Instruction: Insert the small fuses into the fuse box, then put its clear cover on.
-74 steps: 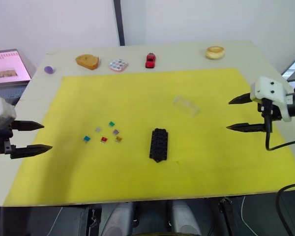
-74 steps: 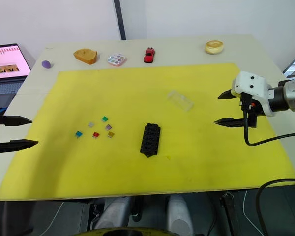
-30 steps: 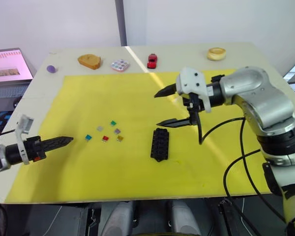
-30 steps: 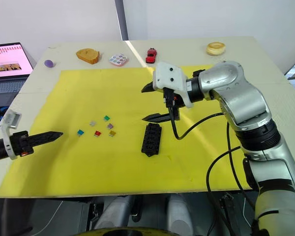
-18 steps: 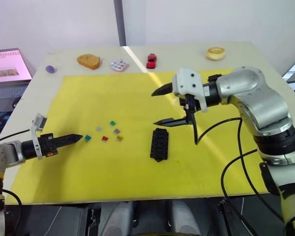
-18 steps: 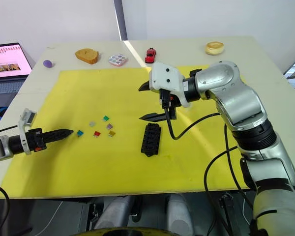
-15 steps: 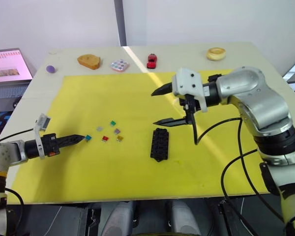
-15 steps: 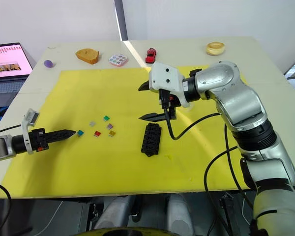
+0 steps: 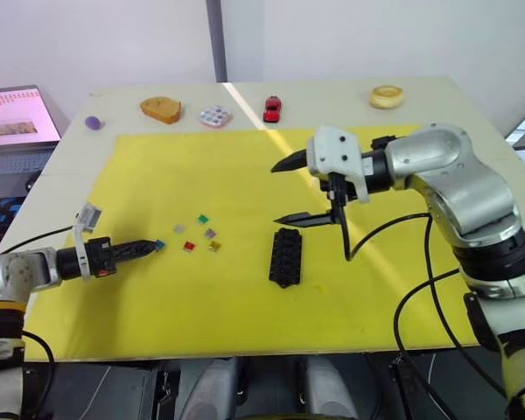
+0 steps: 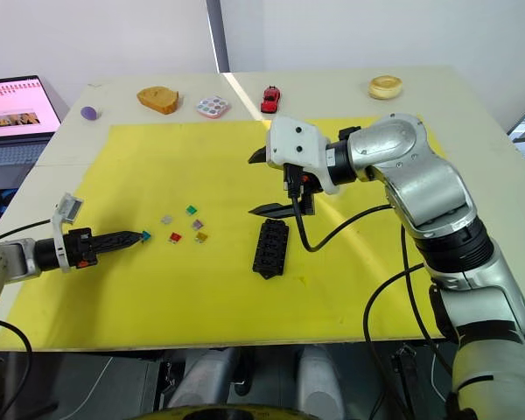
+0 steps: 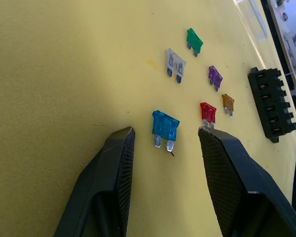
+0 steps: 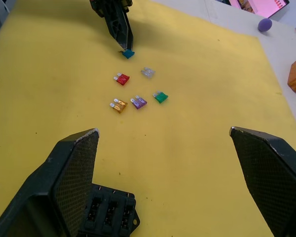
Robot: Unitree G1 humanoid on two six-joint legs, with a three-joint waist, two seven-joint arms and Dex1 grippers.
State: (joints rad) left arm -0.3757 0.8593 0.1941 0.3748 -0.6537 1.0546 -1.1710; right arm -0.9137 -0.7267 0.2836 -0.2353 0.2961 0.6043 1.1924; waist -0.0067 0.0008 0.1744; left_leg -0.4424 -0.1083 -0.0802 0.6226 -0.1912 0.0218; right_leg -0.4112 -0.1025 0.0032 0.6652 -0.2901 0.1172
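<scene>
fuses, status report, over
Left tool open, fingers either side of the blue fuse, not closed on it. Right tool open above the fuse box. Other fuses loose on the mat; nothing in the way.

- right arm (image 9: 459, 188) is chunky brushed silver segments with black joint bands; a loose black cable loops under it
- right gripper (image 9: 284, 191) has a white boxy housing and two black pointed fingers
- left gripper (image 10: 133, 236) is skinny black fingers with textured pads (image 11: 122, 168), plus a small red marking
</scene>
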